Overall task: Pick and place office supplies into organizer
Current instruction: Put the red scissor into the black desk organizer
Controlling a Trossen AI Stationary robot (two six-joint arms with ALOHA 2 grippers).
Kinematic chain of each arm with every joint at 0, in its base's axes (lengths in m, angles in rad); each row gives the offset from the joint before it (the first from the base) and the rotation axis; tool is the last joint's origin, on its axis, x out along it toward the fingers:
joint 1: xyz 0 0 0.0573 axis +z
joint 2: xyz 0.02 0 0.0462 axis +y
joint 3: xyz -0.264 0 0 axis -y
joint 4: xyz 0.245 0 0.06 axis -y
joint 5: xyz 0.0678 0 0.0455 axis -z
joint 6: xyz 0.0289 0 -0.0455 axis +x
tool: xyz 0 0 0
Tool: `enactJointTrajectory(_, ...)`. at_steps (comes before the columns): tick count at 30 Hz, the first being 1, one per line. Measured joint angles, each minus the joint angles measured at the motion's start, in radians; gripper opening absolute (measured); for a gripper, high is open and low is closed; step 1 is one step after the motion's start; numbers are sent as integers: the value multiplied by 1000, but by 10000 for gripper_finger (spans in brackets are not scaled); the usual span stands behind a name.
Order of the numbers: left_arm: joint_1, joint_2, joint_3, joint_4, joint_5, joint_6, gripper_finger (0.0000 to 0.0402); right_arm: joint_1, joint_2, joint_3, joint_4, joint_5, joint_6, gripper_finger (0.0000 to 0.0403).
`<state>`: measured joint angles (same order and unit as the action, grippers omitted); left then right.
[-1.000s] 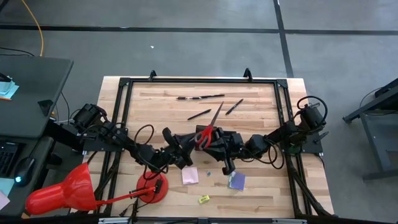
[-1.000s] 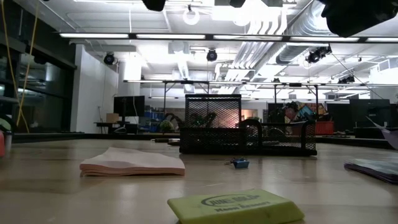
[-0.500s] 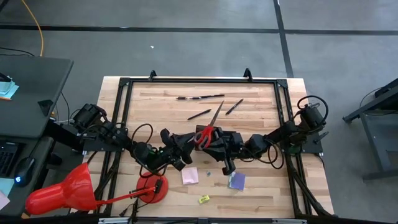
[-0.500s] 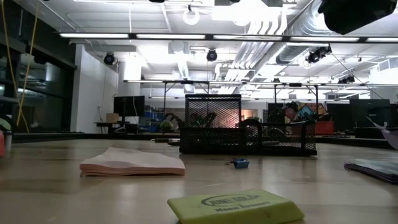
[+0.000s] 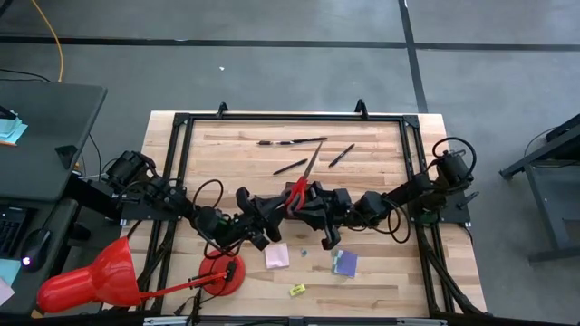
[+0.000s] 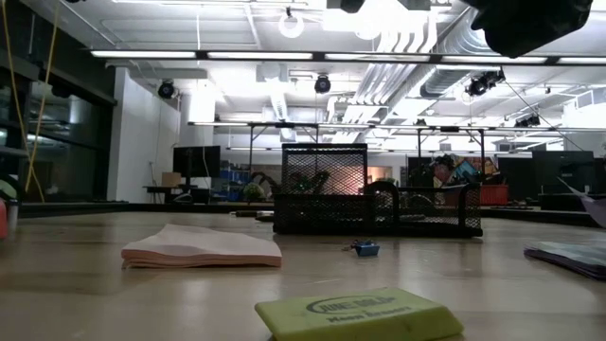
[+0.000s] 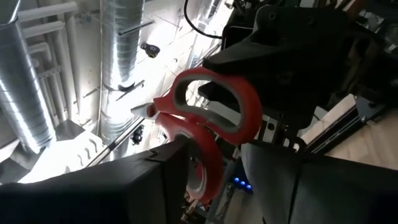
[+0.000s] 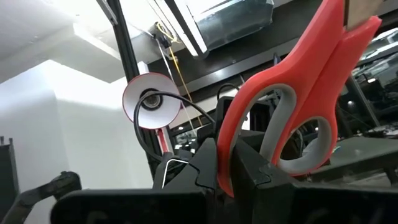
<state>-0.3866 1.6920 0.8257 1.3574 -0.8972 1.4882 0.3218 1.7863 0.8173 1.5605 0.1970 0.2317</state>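
Observation:
The red-handled scissors (image 5: 297,190) are up in the air over the table's middle, blades (image 5: 314,159) pointing toward the far edge. My right gripper (image 5: 313,203) is shut on one handle loop. My left gripper (image 5: 270,208) is open, its fingers on either side of the other loop (image 7: 202,163). The black mesh organizer (image 6: 374,204) stands on the table; in the high view the arms hide it. A pink pad (image 5: 276,255), a purple pad (image 5: 344,263) and a yellow eraser (image 5: 296,290) lie toward the near edge. My right gripper pinches the outer rim of one red handle loop (image 8: 225,155) between its two fingers. The scissors are lifted clear of the table and stick out beyond the fingertips, blades away from the gripper. My left gripper has the other loop (image 7: 198,149) against one finger (image 7: 177,152); whether they touch I cannot tell.
Four dark pens (image 5: 290,141) (image 5: 290,167) (image 5: 342,155) lie toward the far edge. A tiny blue piece (image 5: 304,251) lies between the pads. A red lamp cone (image 5: 91,276) and its red disc base (image 5: 222,272) sit at the near left. A black frame (image 5: 181,122) borders the table.
My right gripper has carried the scissors a little toward the table's left and far edges. My left gripper has risen slightly, leaving the top of the low view, and shifted a little toward the left edge.

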Motion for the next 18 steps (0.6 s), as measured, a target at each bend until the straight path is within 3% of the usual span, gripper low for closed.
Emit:
enactJointTrajectory(6, 1, 0, 0, 2, -8, 0, 97, 0, 0, 0, -13, 0, 4, 3)
enactJointTrajectory(12, 0, 0, 0, 6, -36, 6, 23, 0, 0, 0, -22, -4, 17, 3)
enactJointTrajectory(18, 0, 0, 0, 2, -50, 6, 40, 0, 0, 0, -46, -6, 27, 32)
